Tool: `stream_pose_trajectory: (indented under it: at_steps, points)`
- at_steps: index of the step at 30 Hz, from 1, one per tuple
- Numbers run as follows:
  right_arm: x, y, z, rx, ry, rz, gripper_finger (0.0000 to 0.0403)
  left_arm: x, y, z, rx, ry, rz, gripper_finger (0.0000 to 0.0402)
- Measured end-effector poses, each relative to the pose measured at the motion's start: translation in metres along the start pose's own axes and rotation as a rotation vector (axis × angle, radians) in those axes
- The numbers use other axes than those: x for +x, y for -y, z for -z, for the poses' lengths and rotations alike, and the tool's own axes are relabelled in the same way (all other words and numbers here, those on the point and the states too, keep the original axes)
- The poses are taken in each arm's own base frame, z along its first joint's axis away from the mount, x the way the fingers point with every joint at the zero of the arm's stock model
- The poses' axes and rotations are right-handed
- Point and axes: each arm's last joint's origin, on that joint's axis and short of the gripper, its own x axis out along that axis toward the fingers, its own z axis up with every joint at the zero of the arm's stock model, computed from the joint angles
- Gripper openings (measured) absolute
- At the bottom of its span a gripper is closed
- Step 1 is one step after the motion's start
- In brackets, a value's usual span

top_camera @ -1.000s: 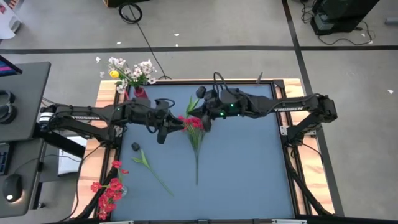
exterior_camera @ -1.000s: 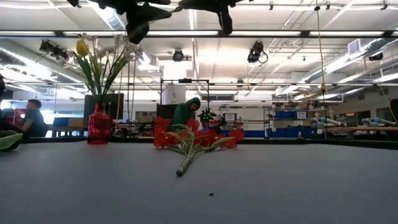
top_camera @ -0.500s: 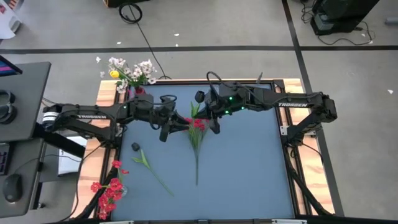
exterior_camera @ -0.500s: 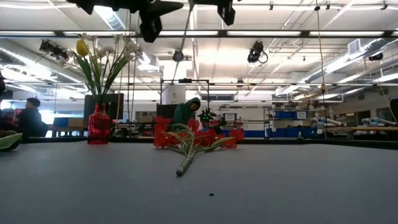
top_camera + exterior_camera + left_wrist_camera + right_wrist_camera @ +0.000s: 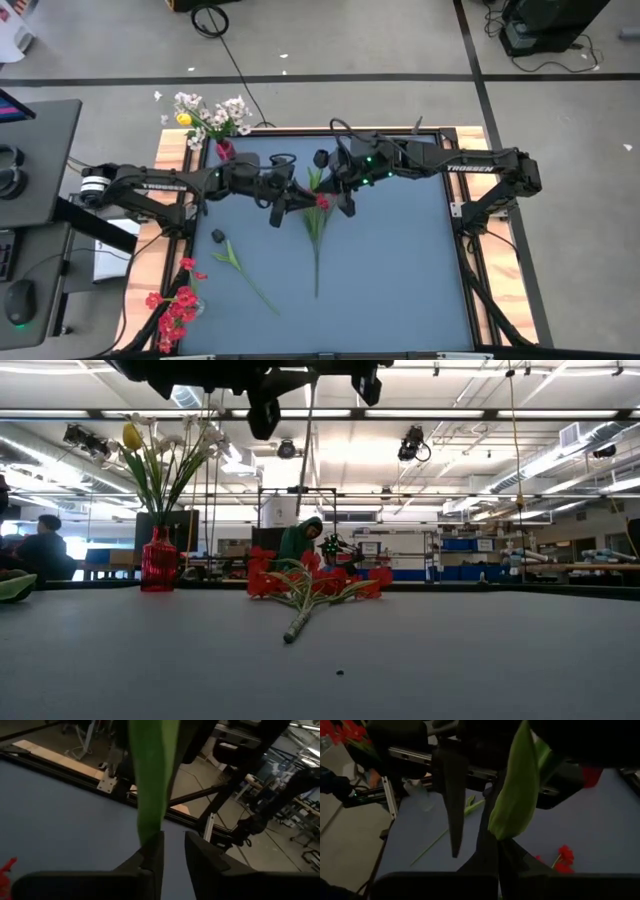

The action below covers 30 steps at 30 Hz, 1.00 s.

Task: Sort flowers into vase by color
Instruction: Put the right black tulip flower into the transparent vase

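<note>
My right gripper hovers above the table's middle, shut on a green sprig's leaf; its dark blossom shows just beside the gripper. My left gripper is raised close beside it on its left, fingers a narrow gap apart, with the leaf just past one fingertip. A red flower lies flat on the table below them, its stem end toward the near edge. A green sprig lies near-left. A red vase at the far-left corner holds white and yellow flowers. My right gripper pinches the green leaf at its narrow base between both fingers. The leaf stands out past the fingertips, lifted clear of the table. My left gripper: I cannot tell whether its fingertip touches the leaf's end.
A bunch of red flowers stands at the near-left corner. A small dark object lies left of the green sprig. The table's right half is bare blue mat, framed by a wooden rim. People sit in the room behind.
My left gripper has moved toward the table's right, closing in on my right gripper and the leaf. My right gripper shifted slightly right early on, then kept still. The red flower on the table has not moved.
</note>
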Motion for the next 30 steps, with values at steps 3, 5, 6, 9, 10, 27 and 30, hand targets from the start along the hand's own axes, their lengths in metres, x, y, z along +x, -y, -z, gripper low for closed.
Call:
stream_pose_trajectory:
  at_steps: [3, 5, 6, 9, 10, 27, 30]
  points:
    - [0.000, 0.001, 0.001, -0.003, -0.003, 0.025, 0.0001, -0.001, -0.004, -0.001, -0.037, -0.001, -0.021, 0.0072]
    - [0.000, 0.001, 0.002, 0.000, -0.015, 0.033, 0.0001, -0.003, -0.003, -0.001, -0.039, -0.010, -0.010, 0.0073]
    - [-0.001, 0.002, 0.002, 0.001, -0.021, 0.038, 0.0001, -0.005, -0.002, -0.002, -0.027, -0.014, -0.010, 0.0077]
    - [-0.001, 0.003, 0.002, -0.001, -0.019, 0.033, 0.0001, -0.007, -0.001, 0.003, 0.001, -0.060, -0.040, 0.0096]
    - [-0.002, 0.004, 0.001, -0.003, -0.016, 0.029, 0.0001, -0.008, -0.003, 0.006, -0.005, -0.089, -0.079, 0.0105]
    - [-0.003, 0.008, -0.003, -0.026, 0.025, 0.024, 0.0001, -0.007, -0.008, -0.004, 0.047, 0.021, -0.101, 0.0117]
    - [-0.003, 0.009, -0.005, -0.027, 0.034, 0.008, 0.0001, -0.007, -0.009, -0.007, 0.071, 0.048, -0.097, 0.0100]
